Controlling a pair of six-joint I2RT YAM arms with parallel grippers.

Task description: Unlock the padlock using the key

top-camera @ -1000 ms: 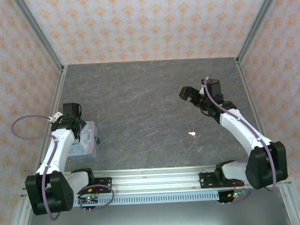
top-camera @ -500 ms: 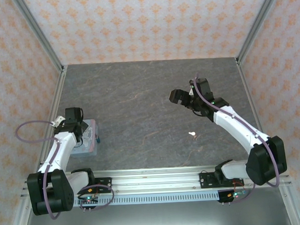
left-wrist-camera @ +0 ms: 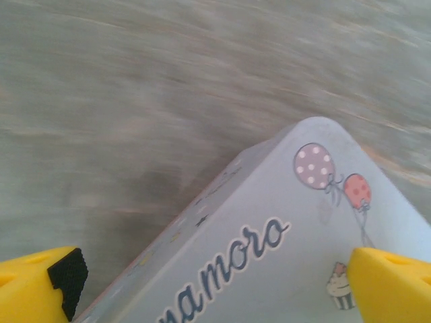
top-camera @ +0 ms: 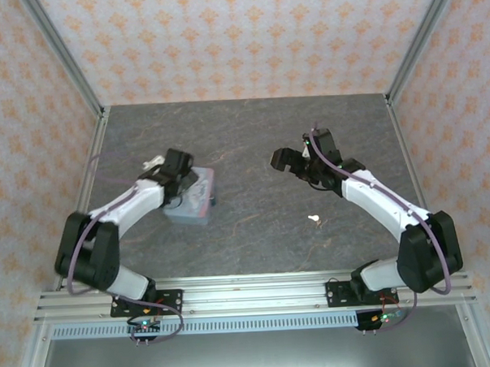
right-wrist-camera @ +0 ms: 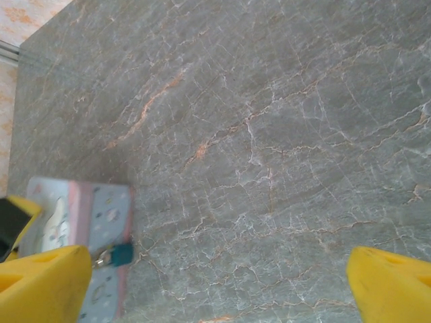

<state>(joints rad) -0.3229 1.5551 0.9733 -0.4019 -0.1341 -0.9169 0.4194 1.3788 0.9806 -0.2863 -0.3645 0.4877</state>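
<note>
Moves tin (top-camera: 195, 203) with open left gripper (left-wrist-camera: 215, 269), padlock (right-wrist-camera: 121, 254) beside it; holds right gripper (right-wrist-camera: 215, 266) open, empty — near key (top-camera: 315, 219).

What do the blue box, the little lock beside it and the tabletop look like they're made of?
Tin: likely thin painted metal, satin sheen, printed balloons and lettering, rounded corner.
Padlock: teal body, probably coated metal, silvery shackle; too small to be sure.
Table: grey stone or stone-print laminate, matte, with pale and rusty veins; can't tell which.
</note>
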